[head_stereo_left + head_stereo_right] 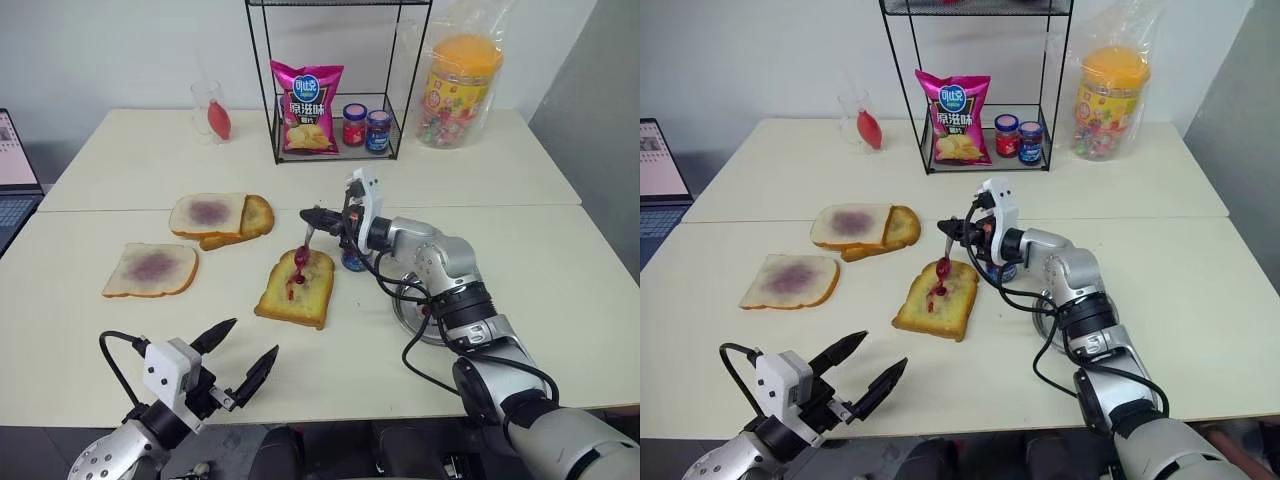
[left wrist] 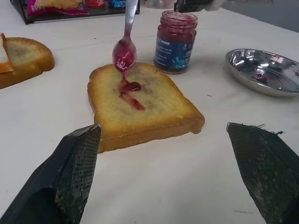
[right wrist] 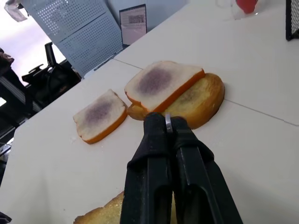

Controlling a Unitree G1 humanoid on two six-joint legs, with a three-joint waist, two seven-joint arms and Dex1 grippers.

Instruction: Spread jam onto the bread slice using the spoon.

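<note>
Nearest the head camera, the left gripper (image 1: 240, 360) was seen low at the front edge of the table (image 1: 560, 250), its two black fingers spread wide with nothing between them, pointed toward the bread slice (image 1: 297, 290). That golden-brown slice lay flat near the middle of the table, streaked down its centre with a thin trail of dark red jam. Above its far edge the spoon (image 1: 302, 250) was held by the right gripper (image 1: 318, 216), whose fingers were pressed together on the top of the slim handle; the bowl hung downward, coated red, and a strand of jam appeared to run from it to the bread, though contact between the bowl itself and the slice could not be made out for certain. The jam jar (image 2: 175, 41), open and blue-labelled, stood just behind the slice, partly hidden by the right arm in the head views. A shallow metal dish (image 2: 264, 71) sat beside the jar, apart from the bread. Two pale slices with purple smears (image 1: 152, 268) were placed to the left, one of them leaning on a toasted piece. At the back, a wire rack (image 1: 335, 120) held a crisp packet and two small lidded jars.
</note>
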